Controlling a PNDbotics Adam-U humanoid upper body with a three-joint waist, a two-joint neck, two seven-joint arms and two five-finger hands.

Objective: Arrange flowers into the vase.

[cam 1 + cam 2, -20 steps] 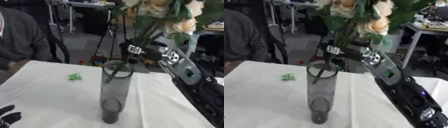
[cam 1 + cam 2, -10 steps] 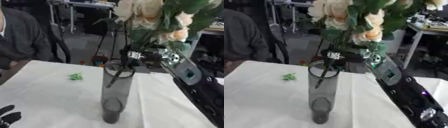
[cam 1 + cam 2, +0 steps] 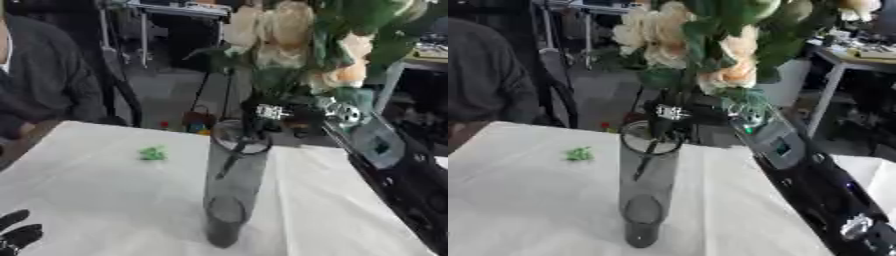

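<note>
Right hand point(image 3: 682, 114) grips the flower bunch point(image 3: 702, 40), stems entering the upright glass vase point(image 3: 647, 190); left hand point(image 3: 16, 234) hovers open above the worktop point(image 3: 105, 190).

vase point(image 3: 233, 190): smoky grey see-through glass, darker at the base and round the rim
flowers point(image 3: 689, 37): cream and pale peach blooms, with dark green leaves and dark stems
right hand point(image 3: 284, 114): black, with a speckled silver-white patch at the left end
right arm point(image 3: 798, 165): black, with a grey-green block behind the hand and small silver spots on the near part
left hand point(image 3: 17, 232): black fingers, at the near left corner
tablecloth point(image 3: 105, 190): plain white, with soft grey folds
small scrap point(image 3: 153, 153): bright green, on the far left of the cloth
person's sleeve point(image 3: 48, 80): dark grey, at the far left
</note>
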